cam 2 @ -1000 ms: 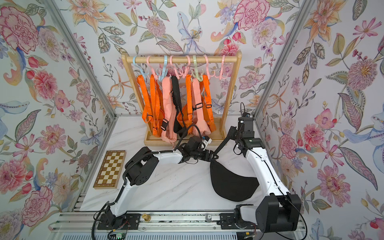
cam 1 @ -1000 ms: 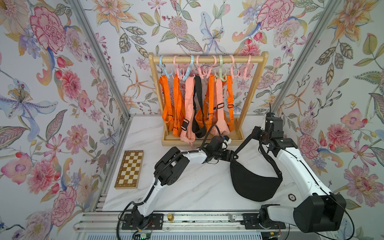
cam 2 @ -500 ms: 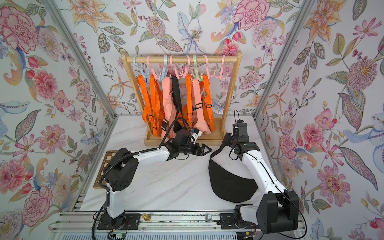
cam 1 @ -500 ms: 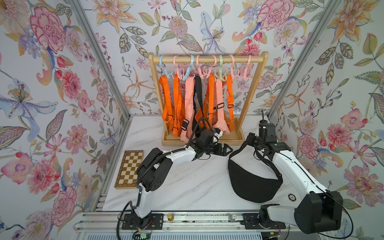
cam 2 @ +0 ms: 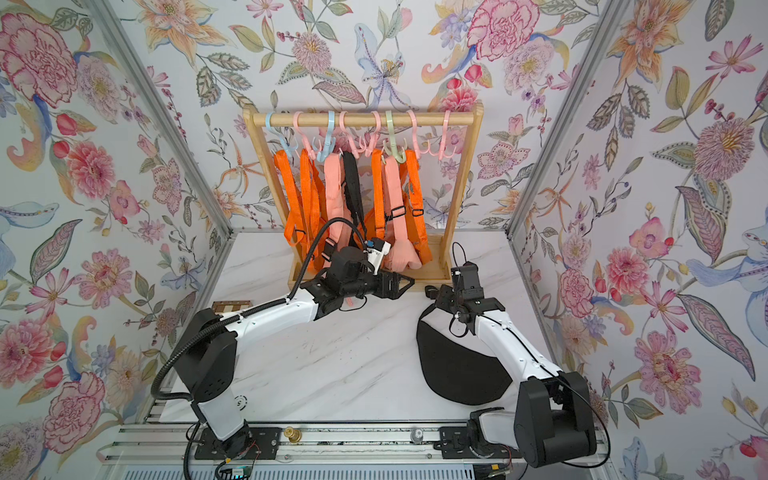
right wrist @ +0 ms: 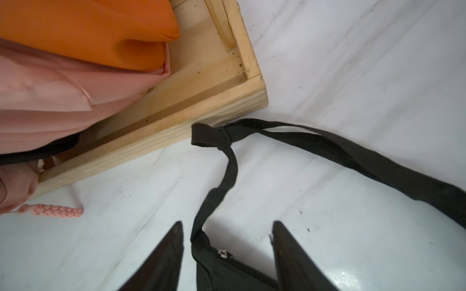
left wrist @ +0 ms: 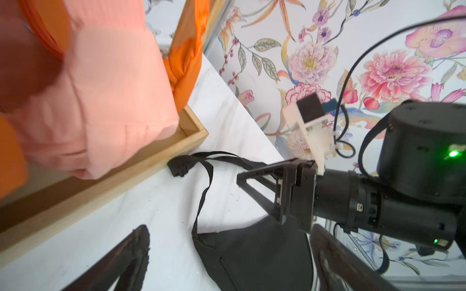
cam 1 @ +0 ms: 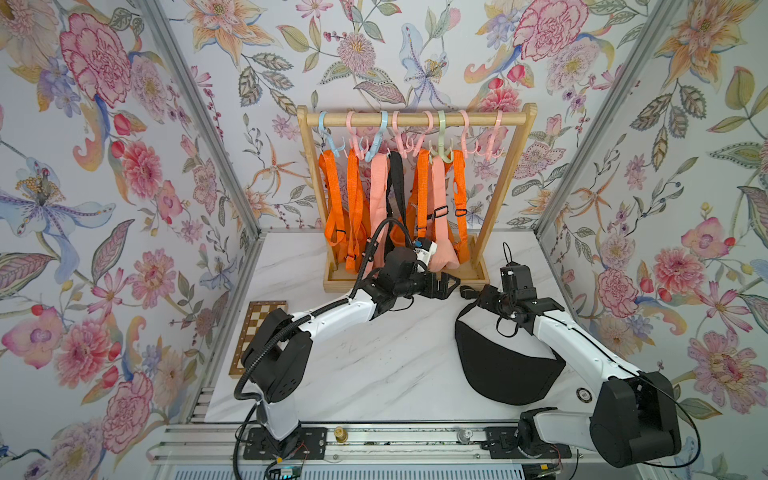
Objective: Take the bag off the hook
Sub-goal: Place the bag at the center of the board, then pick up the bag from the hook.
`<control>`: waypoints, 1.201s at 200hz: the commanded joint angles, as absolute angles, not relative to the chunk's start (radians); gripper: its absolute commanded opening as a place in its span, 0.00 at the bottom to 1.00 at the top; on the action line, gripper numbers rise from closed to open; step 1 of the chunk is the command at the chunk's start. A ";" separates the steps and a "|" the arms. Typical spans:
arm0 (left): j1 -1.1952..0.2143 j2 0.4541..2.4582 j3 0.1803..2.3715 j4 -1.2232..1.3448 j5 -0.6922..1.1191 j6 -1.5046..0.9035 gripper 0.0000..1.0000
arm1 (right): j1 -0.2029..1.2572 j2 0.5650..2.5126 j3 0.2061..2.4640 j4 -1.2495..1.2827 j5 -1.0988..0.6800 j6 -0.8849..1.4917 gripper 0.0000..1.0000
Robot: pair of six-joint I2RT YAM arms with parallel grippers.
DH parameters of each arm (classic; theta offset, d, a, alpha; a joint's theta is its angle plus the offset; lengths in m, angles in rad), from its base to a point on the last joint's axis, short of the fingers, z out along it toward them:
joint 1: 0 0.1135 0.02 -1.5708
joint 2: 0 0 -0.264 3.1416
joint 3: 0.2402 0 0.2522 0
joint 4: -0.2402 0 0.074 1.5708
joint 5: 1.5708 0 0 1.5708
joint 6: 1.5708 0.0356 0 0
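Bag: the black bag (cam 1: 505, 365) lies flat on the desk (cam 1: 374, 365), off the rack (cam 1: 415, 120), partly under my right arm.
Right end effector (right wrist: 227, 223): released, jaws astride the strap (right wrist: 227, 161), pinching nothing.
Left end effector (cam 1: 453, 289): spread wide, empty.
Bearing: the pouch sits behind my right tips and the strap runs ahead to the rack. The right arm is nearer.
Writing: none readable.
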State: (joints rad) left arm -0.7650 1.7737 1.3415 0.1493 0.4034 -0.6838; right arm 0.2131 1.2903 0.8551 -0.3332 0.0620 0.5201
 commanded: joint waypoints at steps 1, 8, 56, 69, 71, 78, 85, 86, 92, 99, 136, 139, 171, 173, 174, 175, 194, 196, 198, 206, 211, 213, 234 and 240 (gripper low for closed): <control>-0.746 1.734 1.389 0.115 0.281 -0.596 0.99 | 0.197 1.220 0.883 -0.337 0.117 0.525 0.75; -0.743 1.732 1.408 0.104 0.250 -0.581 1.00 | 0.193 1.212 0.912 -0.346 0.125 0.506 0.78; -0.735 1.868 1.716 -0.077 0.082 -0.456 0.99 | 0.210 1.304 1.229 -0.340 0.051 0.280 0.66; -0.731 1.930 1.817 -0.118 0.062 -0.446 0.98 | 0.219 1.349 1.312 -0.318 0.004 0.229 0.56; -0.729 1.938 1.829 -0.123 0.062 -0.446 0.98 | 0.220 1.357 1.327 -0.317 -0.002 0.221 0.54; -0.727 1.976 1.891 -0.144 0.061 -0.442 0.96 | 0.224 1.382 1.371 -0.305 -0.029 0.198 0.50; -0.724 2.012 1.960 -0.171 0.061 -0.436 0.93 | 0.229 1.409 1.411 -0.295 -0.053 0.177 0.46; -0.724 2.016 1.969 -0.175 0.060 -0.436 0.92 | 0.229 1.413 1.420 -0.294 -0.055 0.173 0.45; -0.723 2.045 2.021 -0.196 0.064 -0.432 0.88 | 0.232 1.436 1.458 -0.287 -0.070 0.158 0.42; -0.721 2.073 2.079 -0.216 0.072 -0.430 0.82 | 0.235 1.465 1.501 -0.280 -0.078 0.146 0.38; -0.721 2.136 2.231 -0.247 0.128 -0.463 0.67 | 0.233 1.619 1.706 -0.269 -0.145 0.106 0.39; -0.720 2.136 2.235 -0.245 0.131 -0.466 0.67 | 0.233 1.633 1.719 -0.268 -0.154 0.103 0.40; -0.720 2.139 2.254 -0.243 0.119 -0.460 0.66 | 0.237 1.763 1.882 -0.263 -0.225 0.101 0.58; -0.720 2.140 2.256 -0.244 0.115 -0.459 0.66 | 0.238 1.770 1.892 -0.262 -0.228 0.101 0.59; -0.721 2.140 2.258 -0.246 0.115 -0.458 0.66 | 0.238 1.774 1.895 -0.263 -0.229 0.101 0.59; -0.720 2.141 2.259 -0.247 0.114 -0.457 0.65 | 0.237 1.778 1.901 -0.263 -0.229 0.102 0.60; -0.709 2.163 2.288 -0.263 0.092 -0.450 0.61 | 0.244 1.840 1.986 -0.266 -0.234 0.106 0.62; -0.708 2.166 2.291 -0.264 0.091 -0.450 0.61 | 0.245 1.844 1.995 -0.267 -0.235 0.107 0.62; -0.705 2.170 2.294 -0.265 0.089 -0.450 0.60 | 0.245 1.851 2.002 -0.266 -0.235 0.107 0.62; -0.696 2.182 2.307 -0.268 0.085 -0.451 0.60 | 0.248 1.872 2.033 -0.268 -0.230 0.109 0.61; -0.692 2.192 2.316 -0.271 0.080 -0.452 0.60 | 0.250 1.884 2.051 -0.269 -0.225 0.110 0.59; -0.690 2.196 2.320 -0.271 0.078 -0.451 0.60 | 0.251 1.889 2.058 -0.269 -0.221 0.112 0.58; -0.664 2.243 2.373 -0.293 0.050 -0.446 0.58 | 0.251 1.928 2.120 -0.276 -0.197 0.130 0.31; -0.656 2.254 2.390 -0.300 0.040 -0.445 0.58 | 0.251 1.933 2.132 -0.279 -0.186 0.134 0.23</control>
State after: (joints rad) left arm -0.6964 2.1872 2.3295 -0.2497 0.0891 -0.4587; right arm 0.2428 1.9087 2.0659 -0.2749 -0.2012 0.1207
